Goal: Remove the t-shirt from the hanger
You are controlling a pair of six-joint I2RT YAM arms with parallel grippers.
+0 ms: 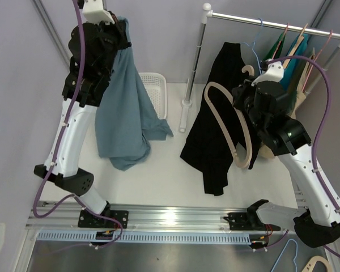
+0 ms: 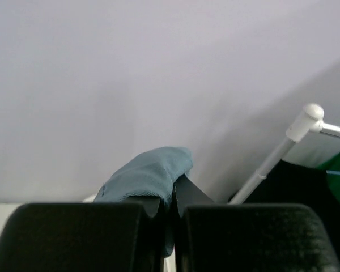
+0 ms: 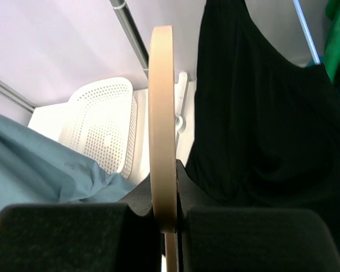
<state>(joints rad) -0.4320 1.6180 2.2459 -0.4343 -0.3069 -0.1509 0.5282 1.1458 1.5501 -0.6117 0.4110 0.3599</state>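
Observation:
My left gripper is raised high at the back left and is shut on the top of a blue t-shirt. The shirt hangs down from it, with its lower end near the table. In the left wrist view the blue cloth bunches between the jaws of the left gripper. My right gripper is shut on a bare beige hanger, held mid-air in front of a black garment. In the right wrist view the hanger stands edge-on in the right gripper. No cloth is on the hanger.
A white perforated basket stands on the table at the back, also seen in the right wrist view. A clothes rack at the back right carries the black garment and several coloured items. Spare hangers lie at the near right.

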